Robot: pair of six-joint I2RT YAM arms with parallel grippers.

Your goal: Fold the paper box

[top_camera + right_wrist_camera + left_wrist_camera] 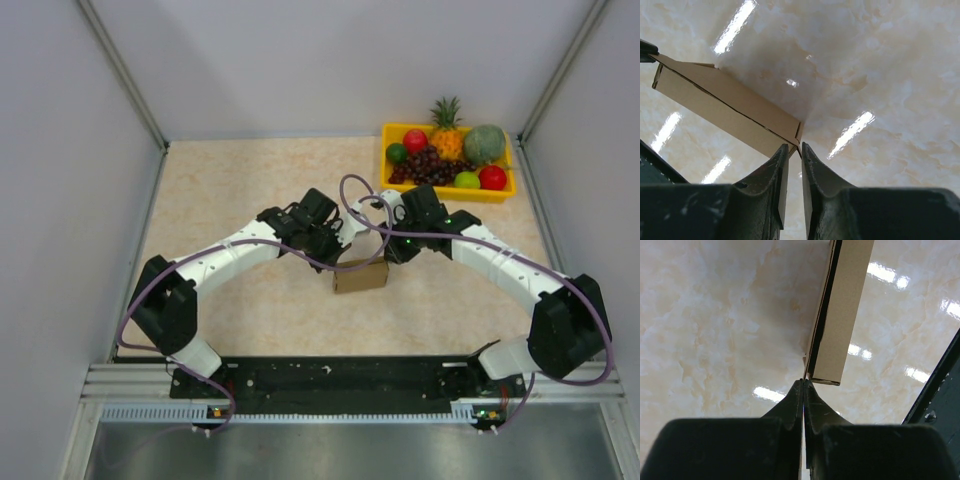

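Marbled beige counter, grey walls on three sides. I see the paper box (pixel 360 277) near the counter's middle, slightly toward the near edge, between both wrists. Left gripper (pixel 327 247) is closed tight, its fingertips (pixel 799 390) pinching a thin cardboard edge at the box's end. Right gripper (pixel 396 250) is narrowed to a slit with the box's opposite corner flap in it. Yellow fruit tray (pixel 440 193) sits at the far right corner.

Overhead, 2 close wrist views, paper box (pixel 360 276) shared
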